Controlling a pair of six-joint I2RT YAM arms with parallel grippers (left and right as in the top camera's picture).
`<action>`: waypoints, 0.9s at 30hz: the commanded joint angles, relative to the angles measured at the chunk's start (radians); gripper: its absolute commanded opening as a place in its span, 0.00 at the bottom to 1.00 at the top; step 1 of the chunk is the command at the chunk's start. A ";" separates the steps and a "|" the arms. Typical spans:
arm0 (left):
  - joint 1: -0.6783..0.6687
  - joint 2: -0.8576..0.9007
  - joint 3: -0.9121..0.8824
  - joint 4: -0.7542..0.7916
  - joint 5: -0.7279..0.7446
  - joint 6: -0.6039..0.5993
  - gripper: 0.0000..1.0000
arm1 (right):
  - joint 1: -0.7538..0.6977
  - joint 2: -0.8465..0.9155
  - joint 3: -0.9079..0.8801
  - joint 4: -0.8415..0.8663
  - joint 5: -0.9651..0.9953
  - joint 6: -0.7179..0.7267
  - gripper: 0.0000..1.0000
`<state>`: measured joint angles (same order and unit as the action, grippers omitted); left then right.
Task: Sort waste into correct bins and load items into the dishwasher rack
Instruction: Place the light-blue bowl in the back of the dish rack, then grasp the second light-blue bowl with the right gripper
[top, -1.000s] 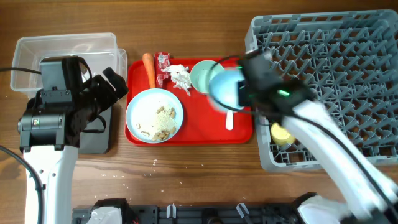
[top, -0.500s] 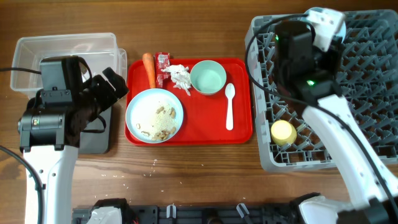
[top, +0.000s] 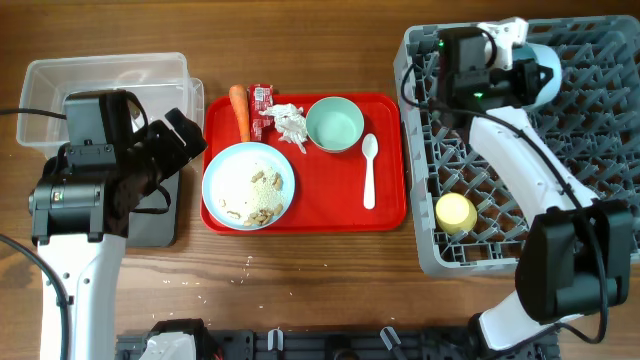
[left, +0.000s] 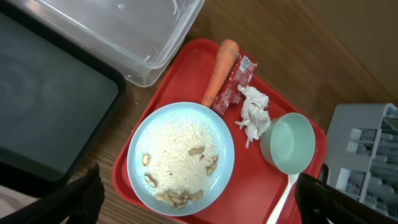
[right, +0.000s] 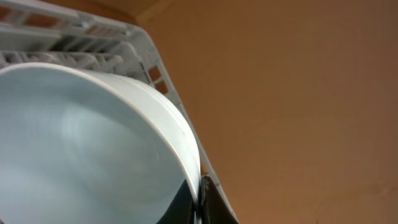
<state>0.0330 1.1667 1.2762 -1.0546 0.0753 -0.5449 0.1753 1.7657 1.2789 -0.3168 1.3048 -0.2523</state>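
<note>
My right gripper is shut on the rim of the pale blue bowl and holds it tilted over the far edge of the grey dishwasher rack; the pinch shows in the right wrist view. A yellow bowl sits in the rack's near left corner. On the red tray lie the carrot, red wrapper, tissue, pale green bowl, white spoon and the plate with tan crumbs. My left gripper is open and empty, left of the tray.
The clear bin stands at the far left, with the black bin just in front of it under my left arm. Bare wooden table lies in front of the tray.
My right arm has carried the pale blue bowl from above the tray's right end to the rack's far edge. The left arm has not moved.
</note>
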 joint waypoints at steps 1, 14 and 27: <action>0.006 0.006 0.002 0.002 -0.014 -0.014 1.00 | -0.019 0.034 0.002 -0.025 -0.031 -0.006 0.04; 0.005 0.006 0.002 0.002 -0.014 -0.014 1.00 | -0.021 0.114 0.002 -0.060 -0.078 -0.006 0.04; 0.005 0.006 0.002 0.002 -0.014 -0.014 1.00 | -0.055 0.114 0.002 -0.014 -0.080 -0.008 0.04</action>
<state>0.0330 1.1667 1.2762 -1.0546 0.0753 -0.5449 0.1223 1.8484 1.2789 -0.3344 1.2625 -0.2584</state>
